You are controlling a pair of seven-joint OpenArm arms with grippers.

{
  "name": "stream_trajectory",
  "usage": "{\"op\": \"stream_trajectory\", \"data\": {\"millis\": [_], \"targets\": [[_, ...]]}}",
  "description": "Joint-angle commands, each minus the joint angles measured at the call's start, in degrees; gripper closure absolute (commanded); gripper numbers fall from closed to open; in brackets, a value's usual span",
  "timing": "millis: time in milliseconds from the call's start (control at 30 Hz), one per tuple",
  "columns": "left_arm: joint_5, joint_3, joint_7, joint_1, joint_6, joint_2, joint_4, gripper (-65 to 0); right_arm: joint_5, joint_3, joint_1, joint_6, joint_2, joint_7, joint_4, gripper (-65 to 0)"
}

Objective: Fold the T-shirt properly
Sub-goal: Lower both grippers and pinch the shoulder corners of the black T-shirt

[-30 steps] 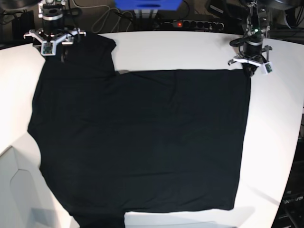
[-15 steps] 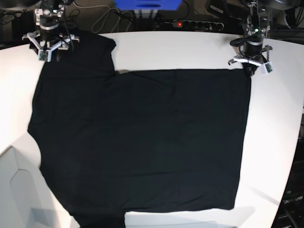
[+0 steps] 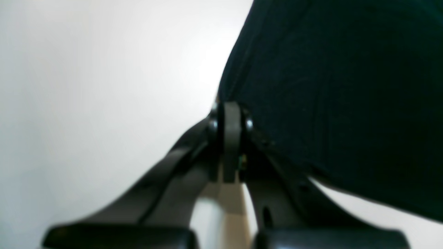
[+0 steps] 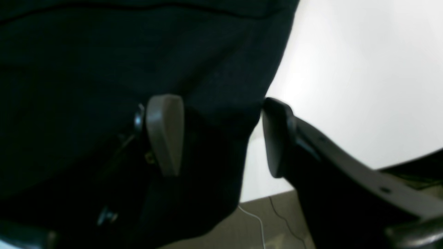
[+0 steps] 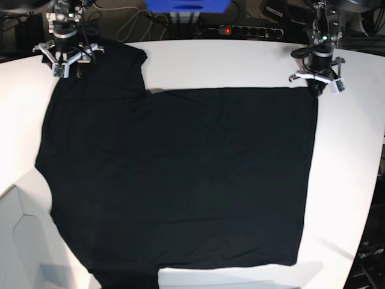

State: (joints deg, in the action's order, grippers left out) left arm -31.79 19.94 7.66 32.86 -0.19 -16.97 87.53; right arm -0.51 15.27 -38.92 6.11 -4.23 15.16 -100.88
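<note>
The T-shirt [image 5: 180, 180] lies flat and spread over the white table [image 5: 240, 60], with one sleeve pointing to the far corner. The left tool [image 5: 317, 83] is closed, its fingers pressed together on the far corner of the shirt. The right tool [image 5: 65, 55] stands wide open at the sleeve; cloth lies between its fingers [image 4: 164, 133], not pinched. Both tools are on the far edge, so I think the fold goes toward the near edge.

White table [image 5: 240, 60], blue box [image 5: 186, 6] and black power strip [image 5: 246, 30] with cables behind it.
</note>
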Motion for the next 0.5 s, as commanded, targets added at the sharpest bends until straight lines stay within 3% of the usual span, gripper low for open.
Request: {"op": "stream_trajectory", "data": {"millis": [0, 200, 400, 467], "targets": [[0.1, 0.4, -0.8, 0.8, -0.1, -0.6, 1.0, 0.0, 0.1, -0.1, -0.8, 2.4, 0.1, 2.4, 0.2, -35.7], [0.1, 2.2, -0.8, 0.9, -0.1, -0.6, 1.0, 0.0, -3.6, -0.1, -0.8, 3.3, -0.6, 2.4, 0.3, -22.3], [0.1, 2.9, -0.8, 1.0, -0.1, -0.6, 1.0, 0.0, -6.8, 3.2, -0.8, 3.3, -1.8, 2.4, 0.2, 0.0], [0.1, 2.9, -0.8, 1.0, -0.1, -0.6, 1.0, 0.0, -6.8, 4.6, -0.8, 3.3, -1.7, 2.4, -0.2, 0.0]]}}
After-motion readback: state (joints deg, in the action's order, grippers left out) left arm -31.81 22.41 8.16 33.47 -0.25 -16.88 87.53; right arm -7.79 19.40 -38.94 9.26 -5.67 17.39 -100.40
